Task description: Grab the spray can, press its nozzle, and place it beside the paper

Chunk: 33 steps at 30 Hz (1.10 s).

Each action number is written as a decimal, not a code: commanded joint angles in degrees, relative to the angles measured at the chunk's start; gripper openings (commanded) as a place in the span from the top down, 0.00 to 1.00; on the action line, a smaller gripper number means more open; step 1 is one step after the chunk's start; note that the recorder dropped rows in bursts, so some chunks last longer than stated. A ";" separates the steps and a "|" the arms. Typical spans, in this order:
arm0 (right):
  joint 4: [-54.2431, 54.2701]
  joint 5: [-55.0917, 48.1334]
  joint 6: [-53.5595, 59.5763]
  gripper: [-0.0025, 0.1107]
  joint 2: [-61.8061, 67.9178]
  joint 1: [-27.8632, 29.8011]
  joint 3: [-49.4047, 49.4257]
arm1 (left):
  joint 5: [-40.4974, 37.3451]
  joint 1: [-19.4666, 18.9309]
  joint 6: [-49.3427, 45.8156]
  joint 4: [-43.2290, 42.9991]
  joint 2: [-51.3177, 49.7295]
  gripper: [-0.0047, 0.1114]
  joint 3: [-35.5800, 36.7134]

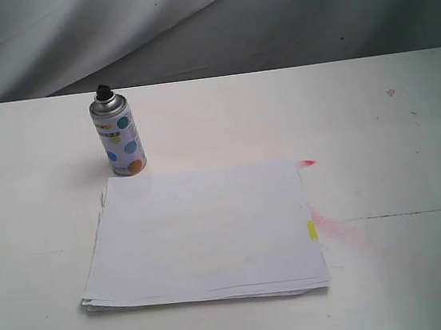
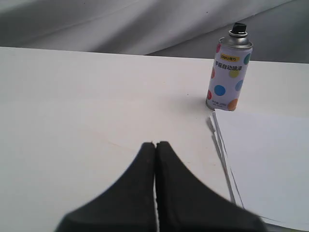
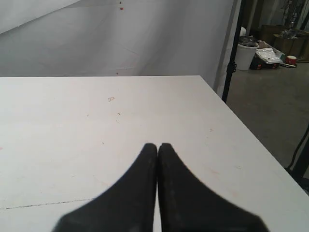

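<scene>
The spray can (image 1: pixel 119 137) stands upright on the white table, just behind the far left corner of the paper (image 1: pixel 204 231); its black nozzle (image 1: pixel 104 91) tops the silver dome. The wrist view on the left shows the spray can (image 2: pixel 229 74), its nozzle (image 2: pixel 238 29) and an edge of the paper (image 2: pixel 270 164). My left gripper (image 2: pixel 155 144) is shut and empty, well short of the can. Over bare table my right gripper (image 3: pixel 157 145) is shut and empty too. Neither gripper appears in the exterior view.
A small yellow mark (image 1: pixel 312 229) and pink-red smears (image 1: pixel 307 162) sit at the paper's right edge. A grey cloth backdrop (image 1: pixel 203 22) hangs behind the table. The table's right edge (image 3: pixel 241 130) drops to a floor with a black stand (image 3: pixel 233 53).
</scene>
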State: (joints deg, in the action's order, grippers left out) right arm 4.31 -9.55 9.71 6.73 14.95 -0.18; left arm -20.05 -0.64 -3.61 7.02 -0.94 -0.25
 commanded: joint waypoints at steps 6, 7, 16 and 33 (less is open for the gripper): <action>-0.53 0.04 0.07 0.98 -0.42 0.40 0.18 | 0.34 -0.03 0.18 0.04 0.24 0.96 0.25; -0.53 0.04 0.07 0.98 -0.42 0.40 0.18 | 0.34 -0.03 0.18 0.04 0.09 0.96 0.25; -0.53 0.04 0.07 0.98 -0.42 0.40 0.18 | 0.53 -0.03 0.18 0.04 -10.18 0.96 -5.57; -0.53 0.04 0.07 0.98 -0.42 0.40 0.18 | 0.97 -0.03 0.59 4.74 -30.20 0.96 -24.05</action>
State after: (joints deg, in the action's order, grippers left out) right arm 4.31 -9.55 9.71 6.73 14.95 -0.18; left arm -19.62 -0.64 -3.61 10.78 -30.99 -23.89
